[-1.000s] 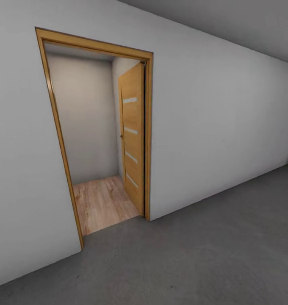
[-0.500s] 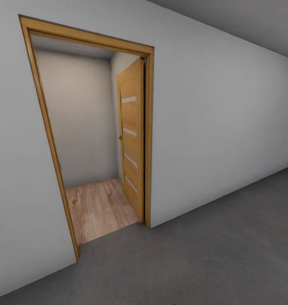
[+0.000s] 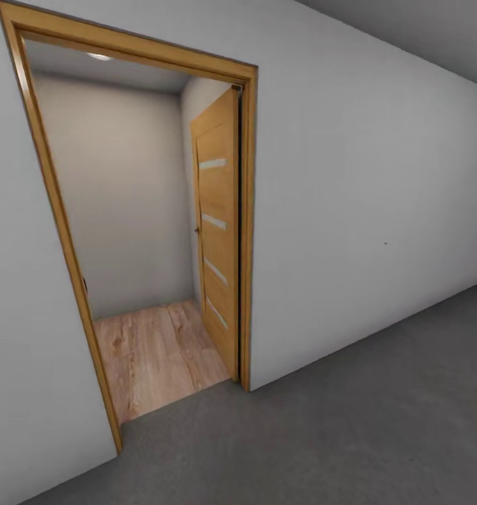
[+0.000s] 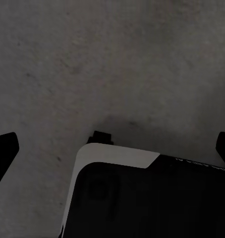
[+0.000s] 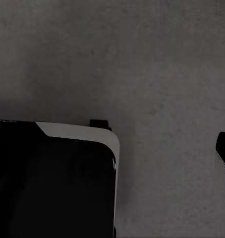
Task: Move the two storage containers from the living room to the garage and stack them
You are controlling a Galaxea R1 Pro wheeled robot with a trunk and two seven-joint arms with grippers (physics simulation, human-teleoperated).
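The two storage containers are out of view. I am on the garage's dark grey concrete floor (image 3: 351, 435), facing a pale grey wall (image 3: 365, 210) with an open doorway (image 3: 137, 231). In the left wrist view, my left gripper (image 4: 112, 146) is open over the floor (image 4: 117, 64); its dark fingertips (image 4: 4, 148) sit at the frame's two sides with nothing between them. In the right wrist view, my right gripper (image 5: 110, 148) hangs open over the concrete, with one fingertip (image 5: 224, 148) at the frame's side. Both look down past my dark base (image 4: 152, 198).
The doorway has a wood frame (image 3: 247, 224). Its wooden door (image 3: 217, 224) with pale glass strips is swung inward against the right side. Beyond lies a small space with a light wood plank floor (image 3: 154, 358) and a plain back wall (image 3: 119, 196).
The whole head view has shifted: the doorway has grown larger and slid left and up, so the camera has come nearer to it. A ceiling light inside has come into view.
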